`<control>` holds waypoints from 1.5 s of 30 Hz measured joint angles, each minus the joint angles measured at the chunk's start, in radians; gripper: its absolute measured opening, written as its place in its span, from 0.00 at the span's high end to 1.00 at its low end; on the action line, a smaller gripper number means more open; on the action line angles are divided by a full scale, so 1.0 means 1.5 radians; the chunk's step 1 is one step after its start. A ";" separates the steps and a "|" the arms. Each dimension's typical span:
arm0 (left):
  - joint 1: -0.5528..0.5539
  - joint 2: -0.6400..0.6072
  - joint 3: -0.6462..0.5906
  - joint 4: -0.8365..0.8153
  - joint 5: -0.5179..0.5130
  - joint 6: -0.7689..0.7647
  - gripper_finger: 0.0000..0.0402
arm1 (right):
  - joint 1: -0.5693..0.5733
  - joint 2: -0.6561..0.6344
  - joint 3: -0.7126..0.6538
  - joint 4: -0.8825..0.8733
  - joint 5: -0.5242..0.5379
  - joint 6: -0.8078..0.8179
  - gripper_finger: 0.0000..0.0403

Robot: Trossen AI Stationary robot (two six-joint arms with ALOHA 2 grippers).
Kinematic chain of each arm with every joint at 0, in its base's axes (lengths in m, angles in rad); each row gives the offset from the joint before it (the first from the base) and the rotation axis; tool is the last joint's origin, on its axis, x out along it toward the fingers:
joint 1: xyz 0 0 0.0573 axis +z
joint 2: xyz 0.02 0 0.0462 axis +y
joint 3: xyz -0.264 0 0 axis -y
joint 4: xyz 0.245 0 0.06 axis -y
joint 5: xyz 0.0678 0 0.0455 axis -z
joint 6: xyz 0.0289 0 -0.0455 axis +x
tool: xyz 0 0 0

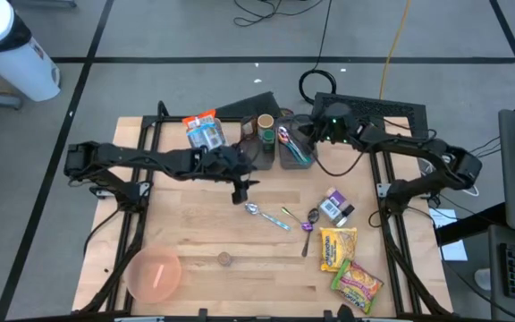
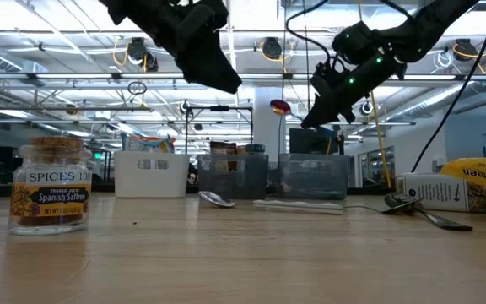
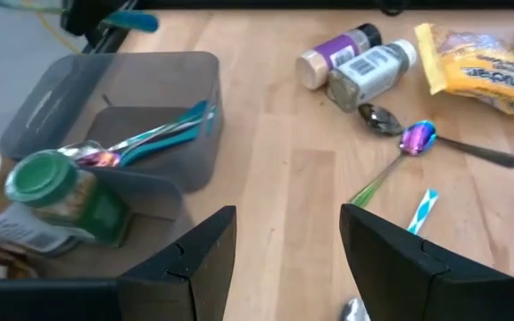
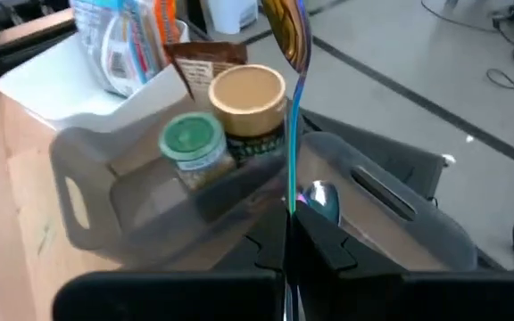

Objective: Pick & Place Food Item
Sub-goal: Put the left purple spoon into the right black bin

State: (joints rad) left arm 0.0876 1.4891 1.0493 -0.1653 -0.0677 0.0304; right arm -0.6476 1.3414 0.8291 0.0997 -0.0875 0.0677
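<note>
Two ramen packets [image 1: 338,248] lie at the table's [image 1: 195,241] four o'clock corner, one yellow, one green-and-yellow [image 1: 358,284] just beyond it; neither is touched. Likely the food items in question, though jars count too: a spice jar [image 2: 50,186] stands alone at six o'clock, two small bottles [image 1: 335,207] near three.

Right gripper [image 4: 291,234] hangs over the grey bin [image 4: 400,214] at one o'clock, fingers pinched tight on the stem of an iridescent spoon [image 4: 289,36], bowl end up. Bin beside it holds a green-lidded jar [image 4: 190,143] and a tan-lidded one [image 4: 246,89].

Left gripper [image 3: 288,259] hovers near table centre, fingers parted about halfway, nothing between them. Loose spoons [image 3: 418,138] lie on the wood ahead of it.

Judgement: spoon drop-off in hand. Lower the stem straight into the utensil bin before letting go, clear of the rim, so it doesn't tip out. Left arm should keep off until the right clears.
</note>
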 joint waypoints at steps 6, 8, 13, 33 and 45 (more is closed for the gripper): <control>-0.005 0.000 -0.043 0.055 0.000 -0.019 0.48 | 0.003 0.044 0.011 -0.025 -0.016 0.015 1.00; -0.004 0.000 -0.050 0.068 0.000 -0.035 0.48 | 0.006 0.062 0.031 -0.049 -0.015 0.011 1.00; -0.004 0.000 -0.059 0.073 0.000 -0.044 0.48 | 0.007 0.114 0.123 -0.183 -0.012 -0.016 1.00; -0.007 0.000 -0.062 0.067 -0.001 -0.056 0.48 | 0.012 0.231 0.217 -0.306 0.046 0.057 1.00; -0.007 0.001 -0.062 0.068 -0.007 -0.057 0.48 | 0.029 0.231 0.217 -0.316 0.079 0.118 1.00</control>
State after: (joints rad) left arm 0.0769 1.4902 0.9569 -0.0635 -0.0788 -0.0555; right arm -0.6044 1.6875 1.1549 -0.3740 0.0303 0.2444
